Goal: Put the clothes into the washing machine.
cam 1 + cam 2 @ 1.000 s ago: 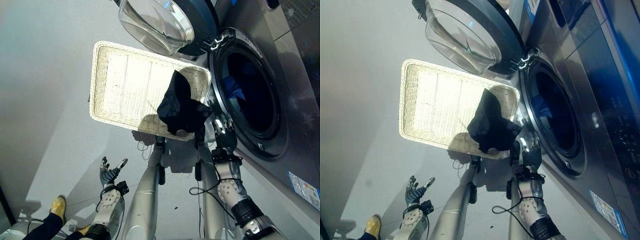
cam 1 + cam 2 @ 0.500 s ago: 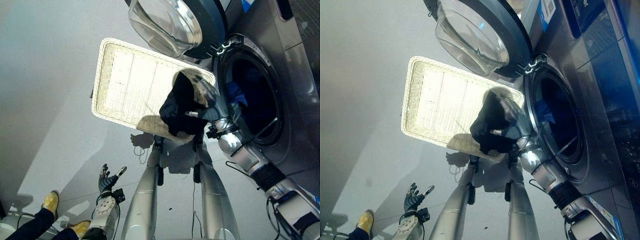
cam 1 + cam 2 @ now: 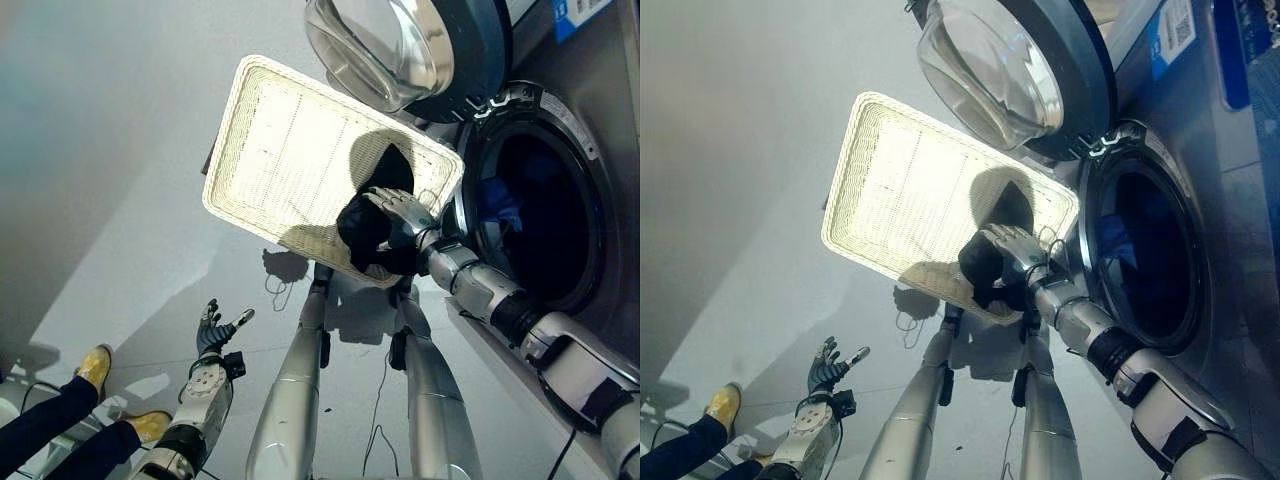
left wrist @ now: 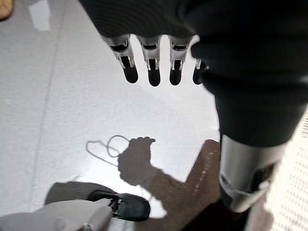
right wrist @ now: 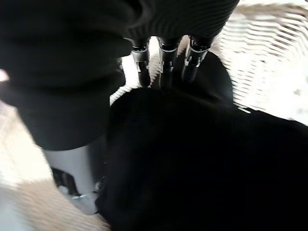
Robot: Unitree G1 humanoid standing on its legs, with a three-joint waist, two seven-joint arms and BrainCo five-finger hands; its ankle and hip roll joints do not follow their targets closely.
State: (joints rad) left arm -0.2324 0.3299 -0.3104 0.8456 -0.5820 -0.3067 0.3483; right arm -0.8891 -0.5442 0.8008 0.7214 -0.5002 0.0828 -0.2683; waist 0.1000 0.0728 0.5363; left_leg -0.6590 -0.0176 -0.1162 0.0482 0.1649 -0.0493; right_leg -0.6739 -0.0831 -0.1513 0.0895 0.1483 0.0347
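Observation:
A black garment (image 3: 362, 238) hangs over the near corner of a white wicker basket (image 3: 290, 150), right beside the washing machine's open drum (image 3: 540, 225). My right hand (image 3: 396, 208) lies on top of the garment with its fingers (image 5: 163, 60) stretched onto the cloth, their tips pressing into it. Something blue (image 3: 506, 206) lies inside the drum. Low at the left, my left hand (image 3: 212, 335) is open over the floor, its fingers (image 4: 151, 72) straight and holding nothing.
The washer's round glass door (image 3: 400, 50) stands open above the basket's far end. A person's legs with yellow shoes (image 3: 95, 365) are at the lower left. Grey floor surrounds the basket.
My right hand moved over from beside the drum rim and came down onto the black garment. The whole view has shifted as the head moved. The left hand stayed put.

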